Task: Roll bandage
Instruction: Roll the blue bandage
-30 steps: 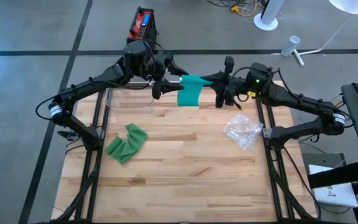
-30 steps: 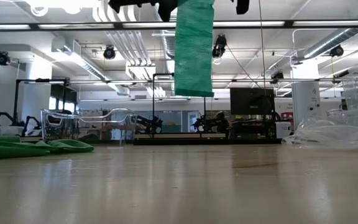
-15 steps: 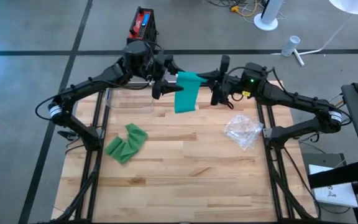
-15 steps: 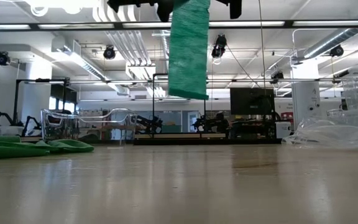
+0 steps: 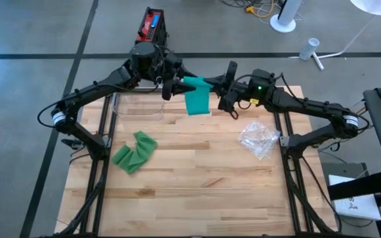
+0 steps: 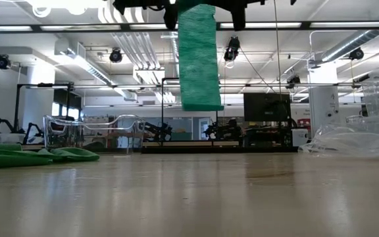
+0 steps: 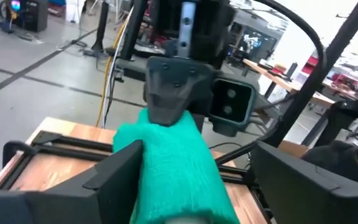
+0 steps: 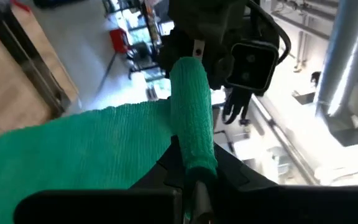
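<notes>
**Inspector A:** The right tool (image 5: 225,82) is being held pinched on the rolled end of the teal bandage (image 5: 197,99), high above the far edge of the desk (image 5: 197,172). In the right wrist view the roll (image 8: 191,112) is being gripped at one end only, between nearly closed jaws.

**Inspector B:** And the left tool (image 5: 172,86)?

**Inspector A:** It is being presented at the opposite end of the roll, jaws standing wide on either side of it. Whether the fabric is being touched cannot be told from the left wrist view.

**Inspector B:** What is being judged as the risk?

**Inspector A:** The free tail (image 6: 199,59) is being left to hang well clear of the desk. If the roll is being turned without tension, loose, uneven windings are likely. With only an end pinch, the roll may be levered out of the jaws or pulled crooked.

**Inspector B:** Anything further out?

**Inspector A:** A second green bandage (image 5: 133,152) is being left crumpled on the left of the desk, a clear plastic wrapper (image 5: 259,139) on the right, and a clear container (image 5: 136,106) beneath the left arm. None is being threatened at this height.
</notes>
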Robot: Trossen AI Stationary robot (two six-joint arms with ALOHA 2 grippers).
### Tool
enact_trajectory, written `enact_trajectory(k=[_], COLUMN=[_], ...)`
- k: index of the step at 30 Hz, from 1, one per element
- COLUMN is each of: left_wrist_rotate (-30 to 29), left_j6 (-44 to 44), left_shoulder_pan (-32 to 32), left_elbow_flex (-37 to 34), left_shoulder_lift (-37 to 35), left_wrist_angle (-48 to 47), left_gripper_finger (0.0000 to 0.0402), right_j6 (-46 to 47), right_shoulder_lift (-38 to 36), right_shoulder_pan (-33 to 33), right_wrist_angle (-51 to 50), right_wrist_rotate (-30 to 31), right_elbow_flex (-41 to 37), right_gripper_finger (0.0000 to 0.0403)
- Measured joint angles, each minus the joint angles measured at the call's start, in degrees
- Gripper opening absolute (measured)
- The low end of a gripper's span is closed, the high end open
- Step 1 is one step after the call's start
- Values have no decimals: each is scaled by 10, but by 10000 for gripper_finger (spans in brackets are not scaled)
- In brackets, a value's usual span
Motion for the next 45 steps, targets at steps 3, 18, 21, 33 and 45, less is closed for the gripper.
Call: enact_trajectory(k=[3, 18, 21, 33, 45], left_wrist_rotate=[-6, 1, 2, -24, -66], left_j6=[-7, 90, 134, 394, 548], left_shoulder_pan=[0, 11, 13, 15, 1], left_elbow_flex=[0, 0, 0, 0, 0], left_shoulder_lift=[0, -3, -9, -65, -83], left_wrist_angle=[-2, -44, -62, -140, -167], left_gripper_finger=[254, 20, 27, 20, 20], right_j6=[-16, 68, 134, 359, 512], right_shoulder_lift=[1, 2, 2, -31, -9], right_shoulder_pan=[2, 30, 40, 58, 56], right_wrist_angle=[2, 4, 4, 9, 40], right_wrist_rotate=[6, 35, 37, 27, -8], right_elbow_flex=[0, 0, 0, 0, 0], right_gripper_finger=[23, 101, 140, 308, 297])
